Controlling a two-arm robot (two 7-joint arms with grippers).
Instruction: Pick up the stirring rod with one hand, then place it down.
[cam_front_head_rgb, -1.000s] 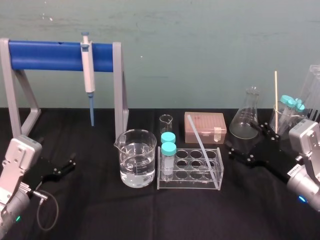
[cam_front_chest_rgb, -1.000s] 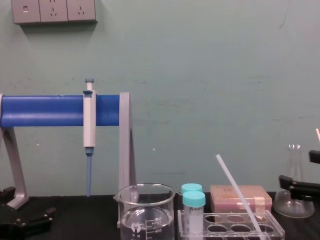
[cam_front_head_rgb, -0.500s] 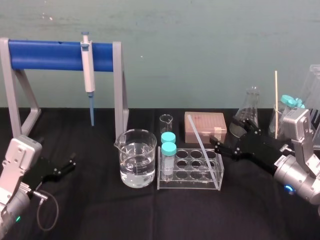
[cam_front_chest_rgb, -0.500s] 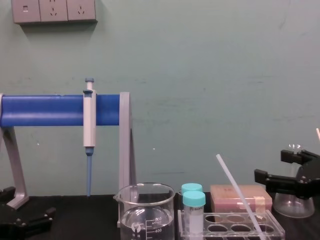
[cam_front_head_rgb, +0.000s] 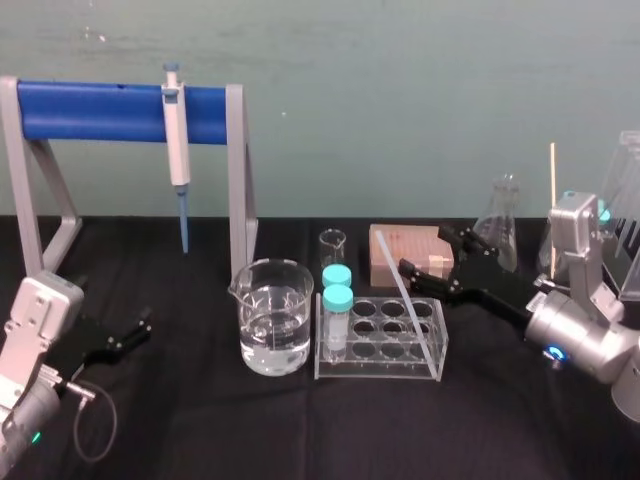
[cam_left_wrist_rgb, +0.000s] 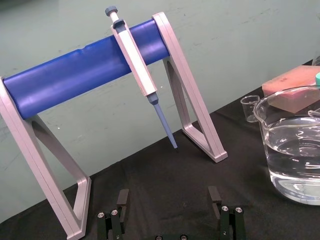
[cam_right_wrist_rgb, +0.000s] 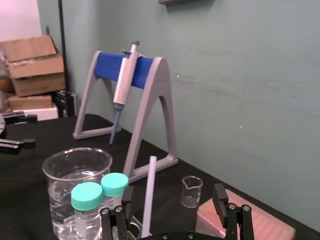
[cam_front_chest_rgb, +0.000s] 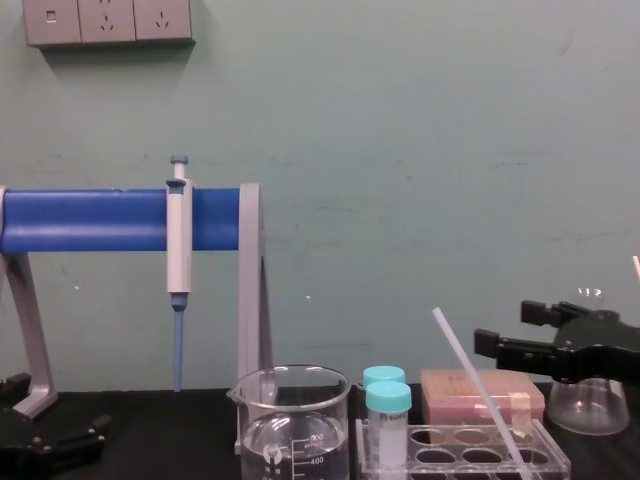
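Just beside the stirring rod (cam_front_head_rgb: 406, 297), right gripper (cam_front_head_rgb: 424, 250), fingers spread, left gripper (cam_left_wrist_rgb: 168, 192) parked

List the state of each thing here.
stirring rod, leaning in rack, ungripped
right tool, open, near the rod, not touching
left tool, open, parked at left
beaker, part-filled with clear liquid
tubes, capped, upright in rack
pipette, hanging on stand

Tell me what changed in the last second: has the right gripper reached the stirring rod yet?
The right gripper has swung left from beside the flask toward the stirring rod. It is open and has not closed on the rod. The rod leans in the tube rack as before. The left gripper stays parked, open, on the robot's left side.
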